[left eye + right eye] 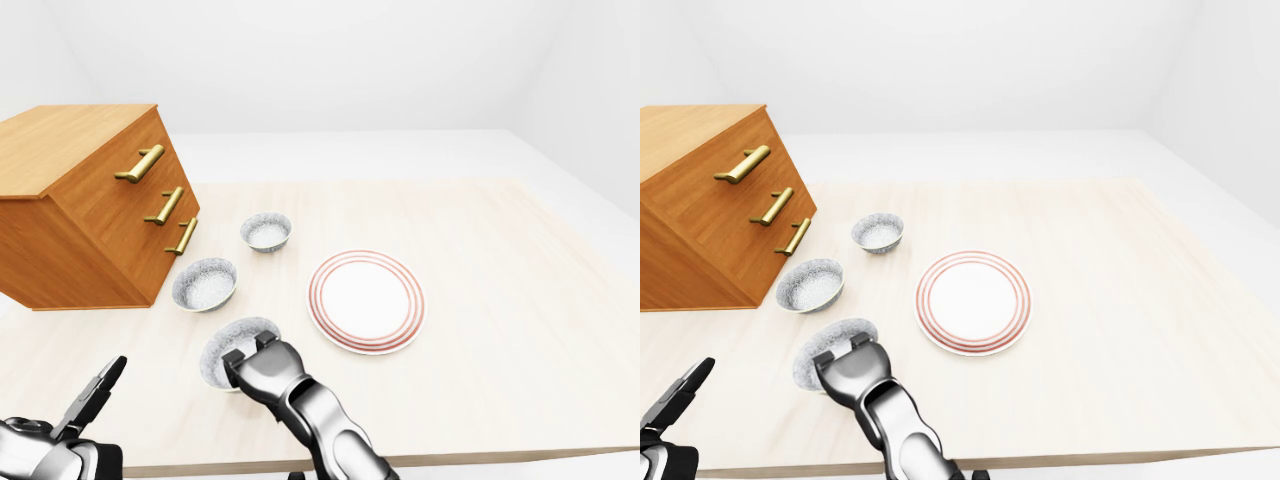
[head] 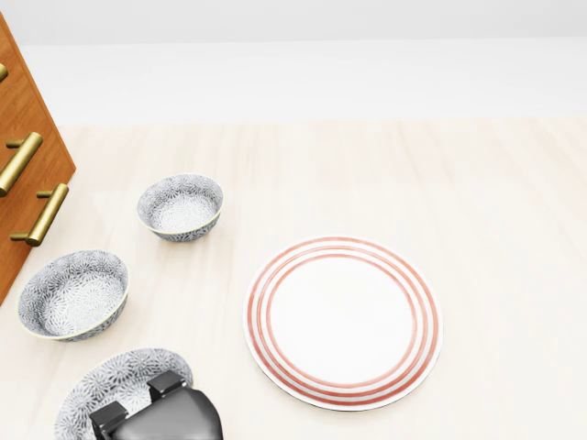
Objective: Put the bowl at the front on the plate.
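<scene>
Three grey patterned bowls stand in a row left of the plate. The nearest bowl [image 2: 124, 374] sits at the bottom left of the head view, on the table. My right hand [image 2: 138, 401] reaches from the bottom edge and covers its near rim, with two dark fingertips [image 2: 166, 383] lying over the inside. The thumb is hidden, so the grip is unclear. The white plate with red rings [image 2: 341, 321] lies flat to the right of the bowl, with nothing on it. In the left-eye view my left hand [image 1: 95, 392] hovers at the bottom left, fingers extended and holding nothing.
A second bowl [image 1: 205, 284] and a third bowl [image 1: 266, 232] stand farther up the light wooden table [image 1: 500, 300]. A wooden dresser with brass handles [image 1: 90, 210] stands at the left, close to those bowls. The table's near edge runs along the bottom.
</scene>
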Motion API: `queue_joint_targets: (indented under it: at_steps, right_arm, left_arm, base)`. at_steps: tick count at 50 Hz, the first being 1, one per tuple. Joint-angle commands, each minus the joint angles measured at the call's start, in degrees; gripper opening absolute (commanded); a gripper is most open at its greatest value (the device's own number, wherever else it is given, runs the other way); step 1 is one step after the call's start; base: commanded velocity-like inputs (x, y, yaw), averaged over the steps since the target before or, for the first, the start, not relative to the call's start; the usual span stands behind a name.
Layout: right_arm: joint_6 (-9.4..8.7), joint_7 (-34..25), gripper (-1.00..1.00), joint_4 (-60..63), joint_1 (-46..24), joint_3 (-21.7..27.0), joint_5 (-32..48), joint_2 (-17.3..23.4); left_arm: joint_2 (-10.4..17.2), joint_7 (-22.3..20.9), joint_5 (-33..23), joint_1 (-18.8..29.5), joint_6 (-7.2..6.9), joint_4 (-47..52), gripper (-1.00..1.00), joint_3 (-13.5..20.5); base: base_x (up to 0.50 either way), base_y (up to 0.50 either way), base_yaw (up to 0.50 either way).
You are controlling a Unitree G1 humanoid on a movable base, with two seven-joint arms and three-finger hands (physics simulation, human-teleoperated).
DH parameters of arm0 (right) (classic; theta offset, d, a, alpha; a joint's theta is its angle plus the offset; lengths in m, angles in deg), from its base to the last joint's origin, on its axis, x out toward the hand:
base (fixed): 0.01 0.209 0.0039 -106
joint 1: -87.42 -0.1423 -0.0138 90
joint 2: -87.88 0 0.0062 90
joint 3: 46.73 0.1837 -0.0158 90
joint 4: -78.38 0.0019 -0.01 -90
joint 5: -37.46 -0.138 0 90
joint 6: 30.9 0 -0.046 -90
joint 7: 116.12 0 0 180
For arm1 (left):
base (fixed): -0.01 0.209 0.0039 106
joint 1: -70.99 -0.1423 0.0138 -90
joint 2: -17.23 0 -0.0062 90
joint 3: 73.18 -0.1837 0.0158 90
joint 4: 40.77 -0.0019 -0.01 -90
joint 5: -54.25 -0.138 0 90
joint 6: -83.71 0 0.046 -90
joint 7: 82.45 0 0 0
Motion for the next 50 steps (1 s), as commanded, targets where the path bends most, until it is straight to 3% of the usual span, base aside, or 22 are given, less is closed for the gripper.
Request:
queue_joint_targets:
  at_steps: [1, 8, 11, 20, 37, 50]
  right_arm:
    - [0.01, -5.4, -1.0, 6.5, -1.4, 0.5, 11.0, -0.3]
    - [0.05, -7.4, -1.0, 10.2, -1.5, 1.6, 13.0, 0.1]
    - [0.42, -7.8, -1.0, 11.4, -1.8, 2.4, 13.1, 0.4]
    - [1.51, -5.6, -1.0, 13.4, -2.4, 5.1, 11.7, 1.2]
    - [0.01, -2.1, -1.0, 18.2, -1.7, 8.2, 14.1, 3.2]
    - [0.01, 3.2, -1.0, 20.2, 1.5, 9.2, 14.5, 5.3]
  left_arm:
    - [0.1, 0.0, -0.5, 0.5, 0.0, -1.2, 1.0, -0.3]
    - [0.6, 0.0, -0.4, 0.7, 0.45, -2.4, 1.0, -0.8]
    - [0.6, 0.0, -0.3, 0.5, 0.0, -1.8, 1.0, -0.9]
    - [0.6, 0.0, -0.3, 0.2, 0.0, -0.9, 1.0, -0.9]
    - [0.3, 0.0, -0.4, 0.3, 0.0, -1.3, 1.0, -0.6]
    - [0.6, 0.0, -0.3, 0.6, 0.88, -2.5, 1.0, -1.0]
  base:
    - [0.0, 0.0, 0.0]
    - [0.0, 0.0, 0.0]
    - [0.0, 0.0, 0.0]
    - [0.0, 0.0, 0.0]
    - [0.0, 0.0, 0.0]
    - [0.0, 0.0, 0.0]
